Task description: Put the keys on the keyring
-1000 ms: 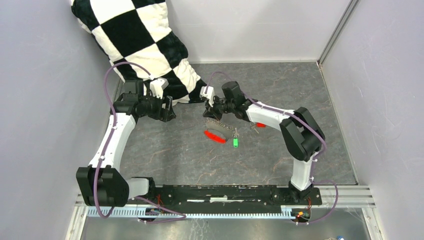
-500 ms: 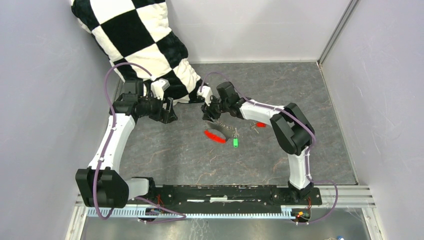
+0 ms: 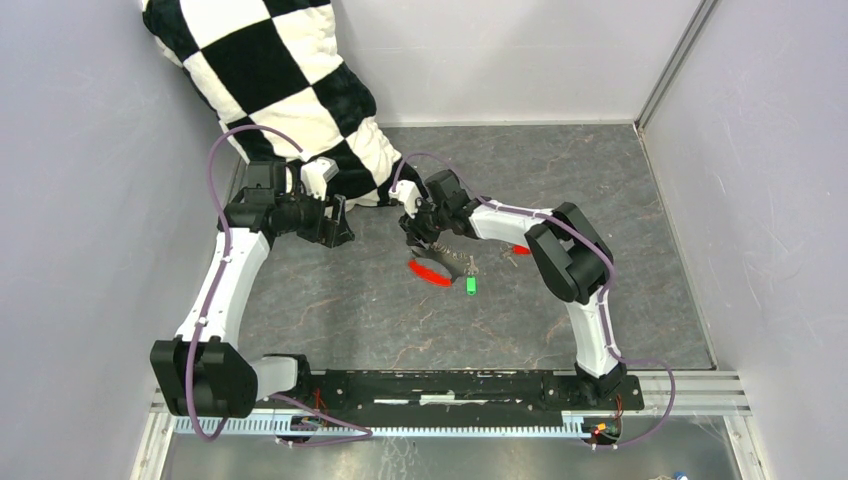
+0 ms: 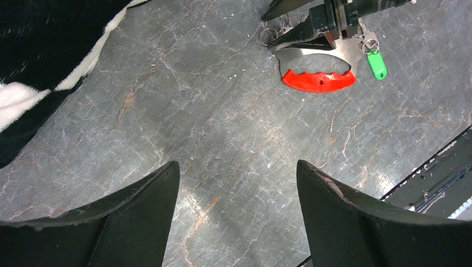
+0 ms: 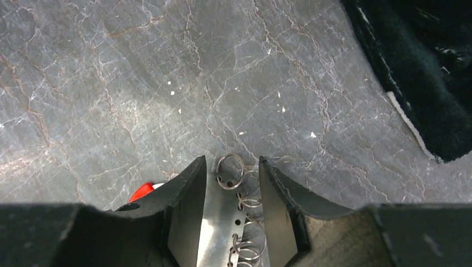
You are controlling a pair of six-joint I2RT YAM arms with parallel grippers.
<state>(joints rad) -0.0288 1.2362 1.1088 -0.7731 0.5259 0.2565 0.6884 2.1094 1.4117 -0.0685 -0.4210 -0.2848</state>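
Where overhead hides it, right wrist shows keyring (image 5: 243,169) inside parted right tool (image 5: 231,162), left tool (image 4: 238,167) agape.

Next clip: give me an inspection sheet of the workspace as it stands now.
Surface: grey marbled tabletop, a few pale specks.
Job's things: thin silver keyring with chained rings, long red handle and small green tag lies mid-table; silver keys with a small red tag lie loose to its right, not on the ring.
Clutter: black-and-white chequered cloth, far-left corner.
Grippers: left gripper open, empty, above bare table; right gripper open, fingers straddling the keyring's end ring.
Cables: purple cables looped along both arms.
Surroundings: pale grey walls on three sides; metal rail at near edge.
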